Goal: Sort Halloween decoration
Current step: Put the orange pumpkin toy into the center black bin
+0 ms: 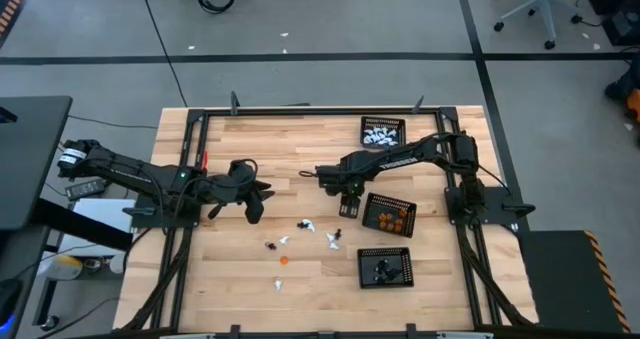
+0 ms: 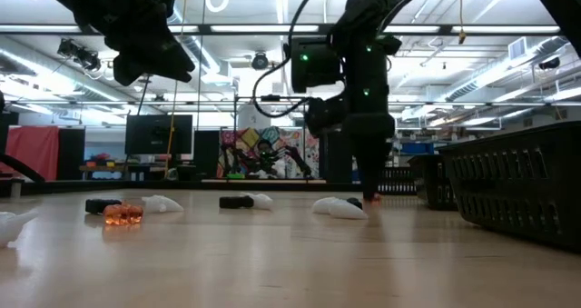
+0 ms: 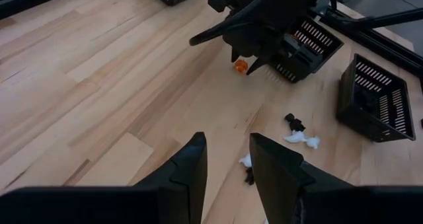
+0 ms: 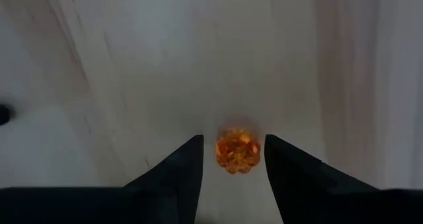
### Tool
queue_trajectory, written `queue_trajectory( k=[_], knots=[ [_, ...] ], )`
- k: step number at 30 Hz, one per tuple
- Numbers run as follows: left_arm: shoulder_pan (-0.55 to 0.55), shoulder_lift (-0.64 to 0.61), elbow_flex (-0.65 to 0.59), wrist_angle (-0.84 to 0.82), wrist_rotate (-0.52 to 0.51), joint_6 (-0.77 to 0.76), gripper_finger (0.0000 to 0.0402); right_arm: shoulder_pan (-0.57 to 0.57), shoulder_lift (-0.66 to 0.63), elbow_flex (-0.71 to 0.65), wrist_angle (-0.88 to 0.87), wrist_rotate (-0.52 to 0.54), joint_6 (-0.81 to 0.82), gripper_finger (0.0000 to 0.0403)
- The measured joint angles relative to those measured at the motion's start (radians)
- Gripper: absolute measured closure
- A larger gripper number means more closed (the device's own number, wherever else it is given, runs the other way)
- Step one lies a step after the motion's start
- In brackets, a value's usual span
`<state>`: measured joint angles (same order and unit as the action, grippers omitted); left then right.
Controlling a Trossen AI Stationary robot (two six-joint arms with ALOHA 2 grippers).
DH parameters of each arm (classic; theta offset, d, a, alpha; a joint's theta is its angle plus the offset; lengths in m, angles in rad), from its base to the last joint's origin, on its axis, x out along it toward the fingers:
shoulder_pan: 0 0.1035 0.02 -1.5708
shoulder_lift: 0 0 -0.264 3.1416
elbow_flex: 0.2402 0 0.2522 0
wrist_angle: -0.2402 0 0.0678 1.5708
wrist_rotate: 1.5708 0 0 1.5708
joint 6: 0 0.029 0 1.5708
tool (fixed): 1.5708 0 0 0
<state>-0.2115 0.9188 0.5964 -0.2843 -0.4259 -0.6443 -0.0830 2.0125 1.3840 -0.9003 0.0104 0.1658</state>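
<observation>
Small white, orange and black Halloween decoration figures (image 1: 305,225) lie scattered on the wooden table. One orange figure (image 4: 236,150) lies on the table between the fingers of my right gripper (image 1: 346,207), which points down and is open. A narrow gap shows on each side of the figure. The left wrist view shows the same orange figure (image 3: 240,65) under that gripper. My left gripper (image 3: 228,148) hangs open above the table's left half, with nothing between its fingers. A white and a black figure (image 3: 248,168) lie just beyond its tips.
Three black mesh trays stand on the right half. The far one (image 1: 383,131) holds white figures. The middle one (image 1: 388,215), right beside my right gripper, holds orange ones. The near one (image 1: 386,267) holds black ones. More figures (image 1: 277,282) lie toward the near edge.
</observation>
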Motion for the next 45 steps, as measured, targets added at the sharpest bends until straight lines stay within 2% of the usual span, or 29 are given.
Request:
queue_trajectory(
  k=[5,18,29,45],
  knots=[
    [0.000,0.000,0.000,-0.001,0.000,0.000,0.0278,0.012,0.000,0.000,0.016,0.048,-0.003,0.0238],
    [0.000,0.000,0.000,-0.002,0.000,0.000,0.0278,0.011,-0.006,-0.039,0.049,0.043,0.006,0.0241],
    [0.000,0.000,0.000,-0.001,0.000,0.001,0.0278,0.011,-0.006,-0.039,0.051,0.005,-0.001,0.0313],
    [0.000,0.000,0.000,-0.003,0.000,0.002,0.0278,0.013,0.000,0.012,0.028,-0.015,0.017,0.0307]
  ],
)
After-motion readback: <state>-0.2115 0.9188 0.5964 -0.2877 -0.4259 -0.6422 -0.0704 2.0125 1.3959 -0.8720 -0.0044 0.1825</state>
